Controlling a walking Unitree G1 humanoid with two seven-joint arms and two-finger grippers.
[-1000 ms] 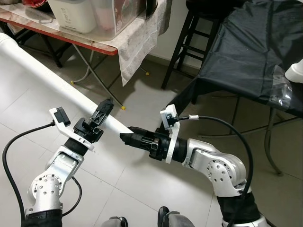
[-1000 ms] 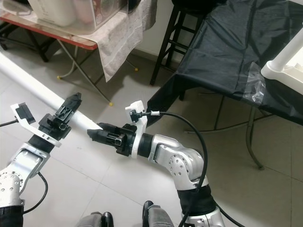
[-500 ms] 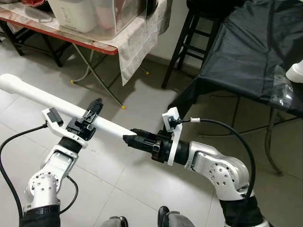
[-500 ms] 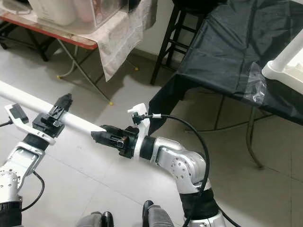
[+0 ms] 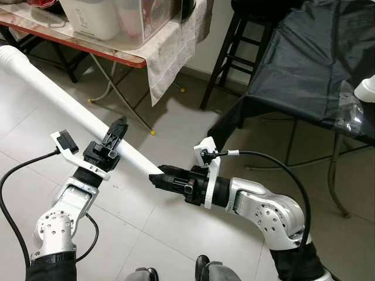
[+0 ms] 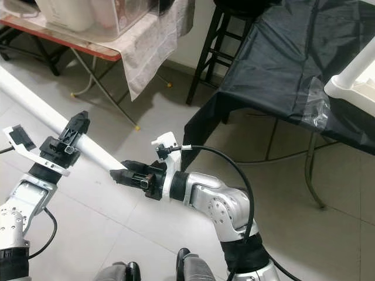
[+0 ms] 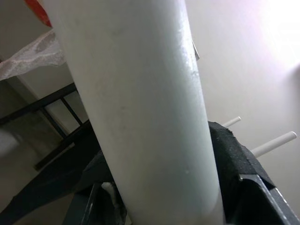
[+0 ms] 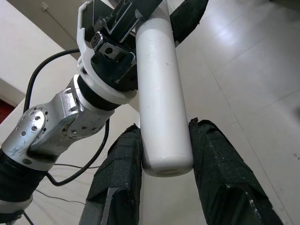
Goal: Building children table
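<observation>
Above the tiled floor (image 5: 176,234), between the two silver arms, hangs a long white tube (image 5: 64,96), presumably a leg or rail for the children's table. It slants from high on the robot's left down toward its middle. The left pincer (image 5: 116,132) is clamped round the tube partway along; its wrist view shows the black pads pressed against the tube on both sides. The right pincer (image 5: 157,177) holds the tube's lower end, and in its wrist view the rounded end (image 8: 164,161) sits squeezed between the two padded fingers (image 8: 220,173), close to their tips.

Off to the robot's right stands a counter draped in black cloth (image 5: 310,64), with a white part (image 5: 366,89) sitting at its edge, perhaps the piece the tube is meant to join, though I can't tell from where I stand. A dark stool (image 5: 234,52) stands behind, and a folding counter with a lace cloth (image 5: 170,47) and containers is at the back left.

To my eye the step in hand is carrying and lining up the tube with both arms. Doing it well means moving the arms together so neither pincer twists or drags the tube through the other. The right hold is shallow, right at the end, so a sideways tug could slip it out. The far end reaches well out toward the folding counter, so any swing wants plenty of room.
</observation>
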